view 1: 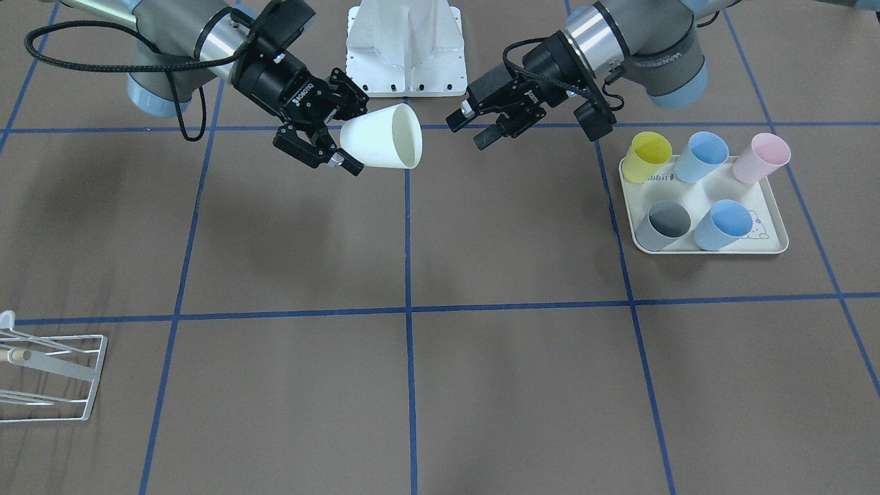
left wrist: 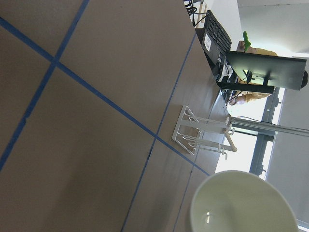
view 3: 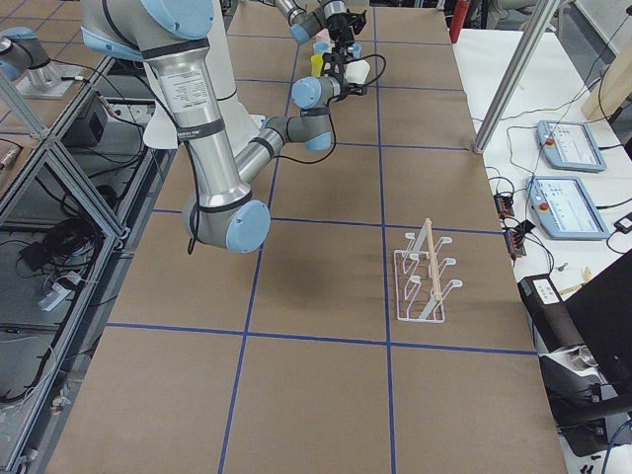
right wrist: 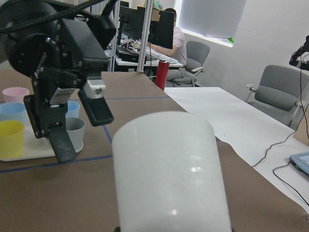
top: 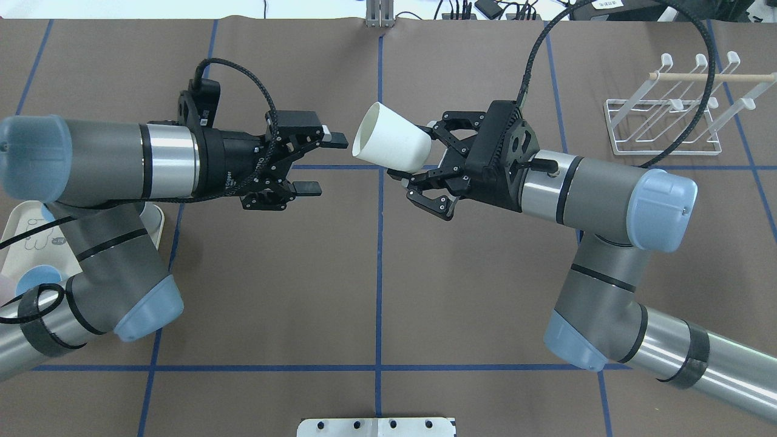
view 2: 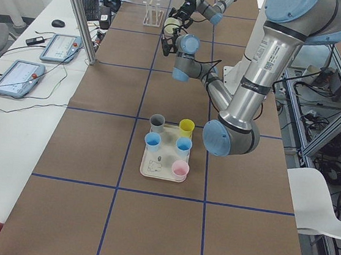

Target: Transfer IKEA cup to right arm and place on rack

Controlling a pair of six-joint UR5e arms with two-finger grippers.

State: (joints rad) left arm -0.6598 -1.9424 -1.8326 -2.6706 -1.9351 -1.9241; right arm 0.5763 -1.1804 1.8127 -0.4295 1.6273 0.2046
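The white IKEA cup (top: pixel 391 145) lies on its side in the air over the table's middle. My right gripper (top: pixel 419 155) is shut on its base, and its open mouth (left wrist: pixel 241 203) faces the left arm. My left gripper (top: pixel 325 164) stands open just short of the rim, with nothing between its fingers (right wrist: pixel 96 104). From the front, the cup (view 1: pixel 381 137) sits at the right gripper (view 1: pixel 349 130) and the left gripper (view 1: pixel 471 130) is apart from it. The white wire rack (top: pixel 668 115) with its wooden peg stands far off on the right arm's side (view 1: pixel 48 375).
A cream tray (view 1: pixel 773 244) on the left arm's side holds several upright coloured cups: yellow (view 1: pixel 650 157), blue, pink and grey. The white robot base (view 1: pixel 405 48) stands between the arms. A black cable (top: pixel 698 79) loops over the rack area.
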